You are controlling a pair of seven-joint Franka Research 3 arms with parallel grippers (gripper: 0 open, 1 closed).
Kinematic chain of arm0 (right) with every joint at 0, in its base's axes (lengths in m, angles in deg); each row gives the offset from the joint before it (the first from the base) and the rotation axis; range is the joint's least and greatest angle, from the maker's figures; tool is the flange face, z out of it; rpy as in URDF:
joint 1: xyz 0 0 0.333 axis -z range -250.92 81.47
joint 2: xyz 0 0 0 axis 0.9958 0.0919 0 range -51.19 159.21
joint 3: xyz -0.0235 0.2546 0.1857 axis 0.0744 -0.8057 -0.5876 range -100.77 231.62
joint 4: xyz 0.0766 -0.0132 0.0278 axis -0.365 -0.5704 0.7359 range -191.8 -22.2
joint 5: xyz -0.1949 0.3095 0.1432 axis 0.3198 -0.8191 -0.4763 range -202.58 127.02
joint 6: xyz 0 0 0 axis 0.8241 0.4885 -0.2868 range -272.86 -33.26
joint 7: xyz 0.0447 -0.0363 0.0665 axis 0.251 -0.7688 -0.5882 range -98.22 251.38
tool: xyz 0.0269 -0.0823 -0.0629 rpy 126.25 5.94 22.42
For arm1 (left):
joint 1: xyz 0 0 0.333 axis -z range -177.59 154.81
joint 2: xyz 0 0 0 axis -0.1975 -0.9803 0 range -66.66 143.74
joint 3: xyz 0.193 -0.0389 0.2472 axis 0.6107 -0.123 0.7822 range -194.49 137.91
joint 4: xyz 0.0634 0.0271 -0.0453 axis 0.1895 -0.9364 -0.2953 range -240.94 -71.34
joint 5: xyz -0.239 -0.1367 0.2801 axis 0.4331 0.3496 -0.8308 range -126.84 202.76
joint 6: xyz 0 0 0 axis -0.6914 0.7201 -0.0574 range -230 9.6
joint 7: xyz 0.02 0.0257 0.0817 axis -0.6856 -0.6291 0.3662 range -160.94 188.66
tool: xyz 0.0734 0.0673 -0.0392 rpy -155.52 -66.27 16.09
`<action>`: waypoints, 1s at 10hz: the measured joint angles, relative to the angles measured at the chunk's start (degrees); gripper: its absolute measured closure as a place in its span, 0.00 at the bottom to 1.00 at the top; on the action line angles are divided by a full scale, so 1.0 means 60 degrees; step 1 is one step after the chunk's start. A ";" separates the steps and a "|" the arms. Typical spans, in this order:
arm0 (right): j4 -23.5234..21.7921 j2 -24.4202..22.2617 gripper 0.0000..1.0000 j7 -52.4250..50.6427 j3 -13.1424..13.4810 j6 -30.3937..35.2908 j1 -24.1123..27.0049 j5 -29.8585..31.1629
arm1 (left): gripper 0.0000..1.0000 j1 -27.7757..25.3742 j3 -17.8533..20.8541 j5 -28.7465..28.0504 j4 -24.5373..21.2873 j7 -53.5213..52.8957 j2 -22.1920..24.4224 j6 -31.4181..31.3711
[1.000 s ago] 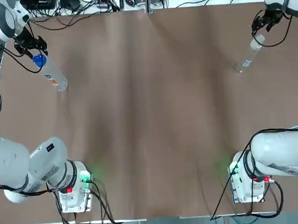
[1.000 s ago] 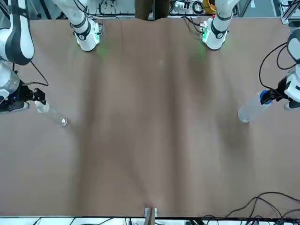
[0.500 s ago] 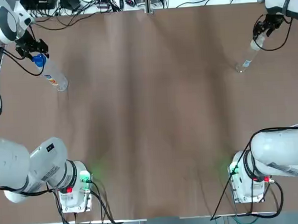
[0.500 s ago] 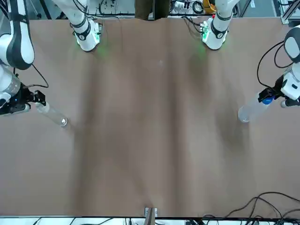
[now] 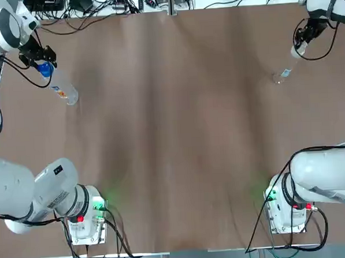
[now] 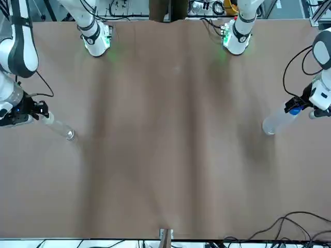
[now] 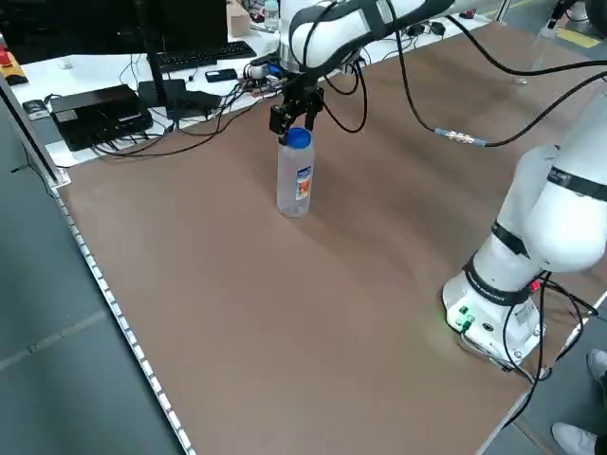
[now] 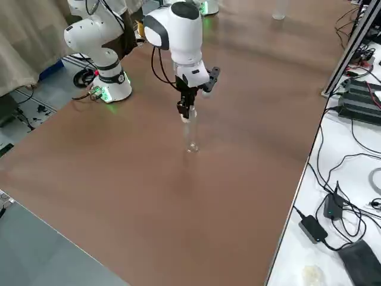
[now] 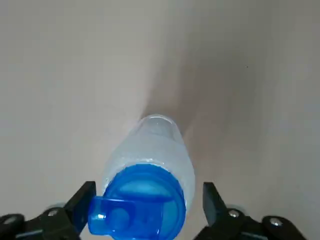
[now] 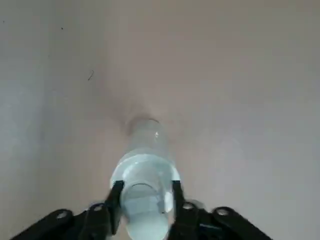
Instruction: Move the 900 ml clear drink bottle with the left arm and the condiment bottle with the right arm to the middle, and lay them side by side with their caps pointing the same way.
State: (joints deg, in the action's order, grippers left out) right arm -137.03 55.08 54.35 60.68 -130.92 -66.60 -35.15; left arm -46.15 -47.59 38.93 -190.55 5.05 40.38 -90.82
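Observation:
The clear drink bottle point(image 5: 61, 87) with a blue cap stands upright at the table's far left. My left gripper point(image 5: 41, 62) hangs over the cap, and in the left wrist view its fingers point(image 9: 84, 199) stand wider than the cap, open. The slim clear condiment bottle point(image 5: 285, 70) stands upright at the far right. My right gripper point(image 5: 300, 40) sits on its top. In the right wrist view the condiment bottle point(image 10: 145, 145) has both fingers point(image 10: 116, 196) pressed against its cap, shut on it.
Cables, a keyboard and black boxes point(image 7: 95, 109) lie on the white bench beyond the table's far edge. Both arm bases point(image 5: 84, 217) with green lights stand at the near edge. The brown tabletop point(image 5: 173, 135) stretches between the two bottles.
Both grippers came down over their bottles' tops. The right gripper's fingers now cover the condiment bottle's cap.

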 joint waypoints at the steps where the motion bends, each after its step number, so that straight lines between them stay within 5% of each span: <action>1: 0.0000 0.0000 0.66 0.0000 -0.0006 -0.0006 0.0001 0.0015 | 0.27 0.0001 -0.0001 0.0003 -0.0002 0.0000 0.0002 -0.0003; 5: 0.0001 -0.0001 0.67 0.0002 -0.0011 -0.0006 0.0001 0.0015 | 0.30 0.0003 -0.0003 0.0007 0.0081 0.0169 0.0018 -0.0005; 7: 0.0004 0.0000 0.67 0.0005 -0.0018 -0.0006 0.0000 0.0015 | 0.30 0.0044 -0.0121 0.0022 0.0903 0.1322 -0.0057 0.0478; 10: 0.0010 0.0000 0.67 0.0062 -0.0082 -0.0009 -0.0003 0.0007 | 0.30 0.0082 -0.1464 0.0031 0.2356 0.4727 -0.0669 0.1159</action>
State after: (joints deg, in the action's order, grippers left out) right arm -136.97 55.09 54.72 60.18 -130.97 -66.62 -35.11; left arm -45.66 -56.37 39.12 -176.41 33.41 36.36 -83.86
